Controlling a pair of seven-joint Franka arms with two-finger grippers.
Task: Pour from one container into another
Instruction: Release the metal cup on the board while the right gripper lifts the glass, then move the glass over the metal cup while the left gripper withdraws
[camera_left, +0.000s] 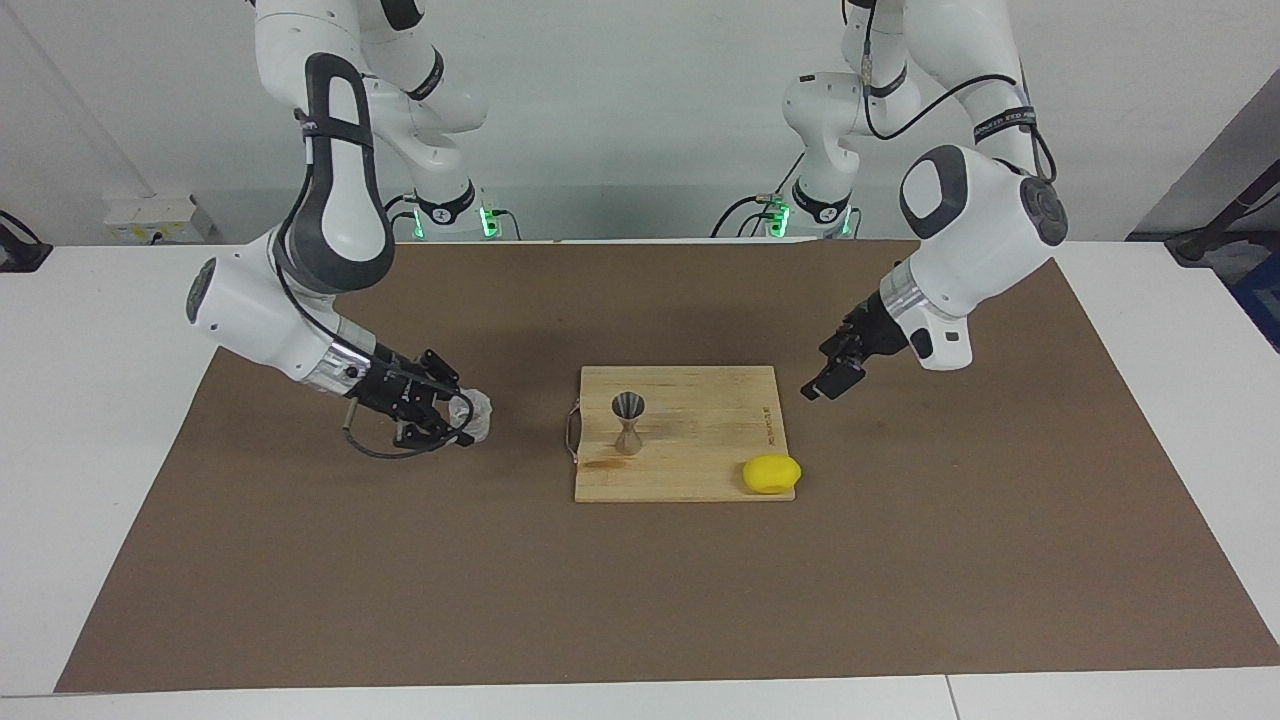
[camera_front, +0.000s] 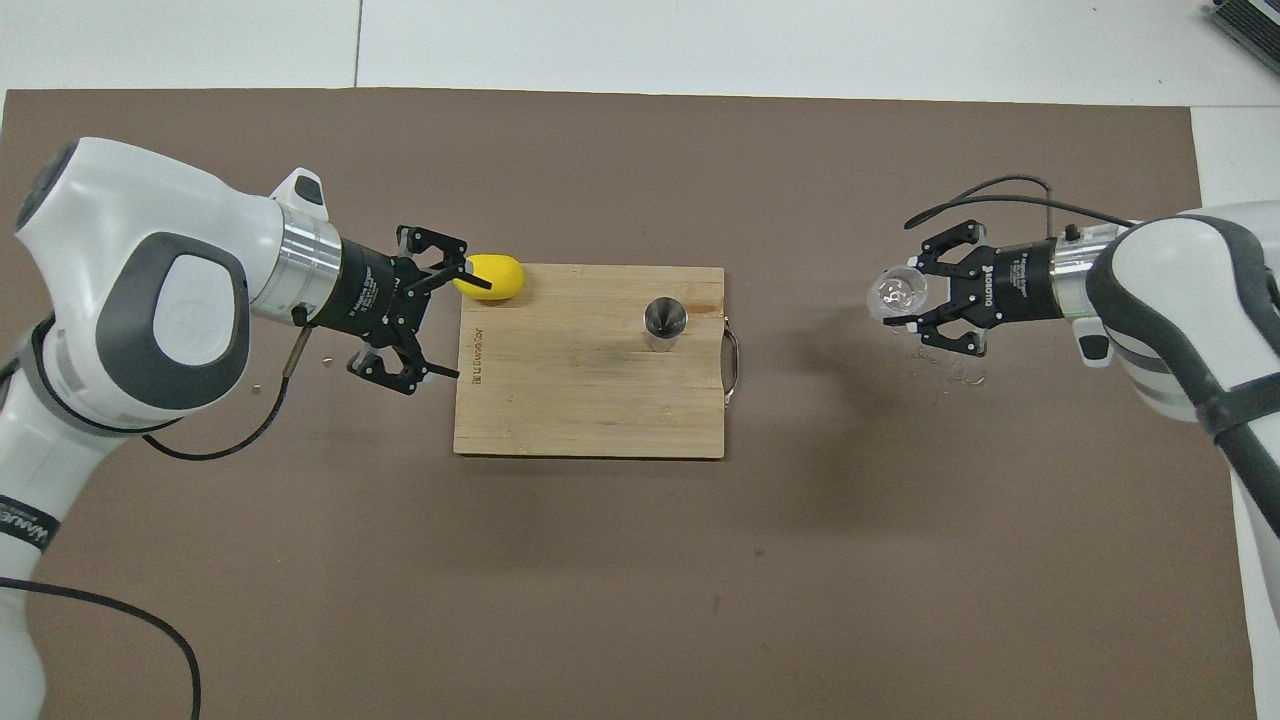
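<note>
My right gripper (camera_left: 462, 415) (camera_front: 905, 295) is shut on the small clear glass cup (camera_left: 478, 413) (camera_front: 898, 293) and holds it low over the brown mat, toward the right arm's end of the table, apart from the board. The metal hourglass jigger (camera_left: 628, 422) (camera_front: 664, 322) stands upright on the wooden cutting board (camera_left: 700, 465) (camera_front: 580, 410). My left gripper (camera_left: 832, 378) (camera_front: 472, 330) is open and empty, raised over the board's edge at the left arm's end, beside the yellow lump.
A yellow lump (camera_left: 771, 473) (camera_front: 492, 277) lies on the board's corner, farther from the robots than the jigger, toward the left arm's end. The board has a metal handle (camera_left: 571, 432) (camera_front: 733, 365) on the right arm's side. The brown mat (camera_left: 640, 600) covers the table.
</note>
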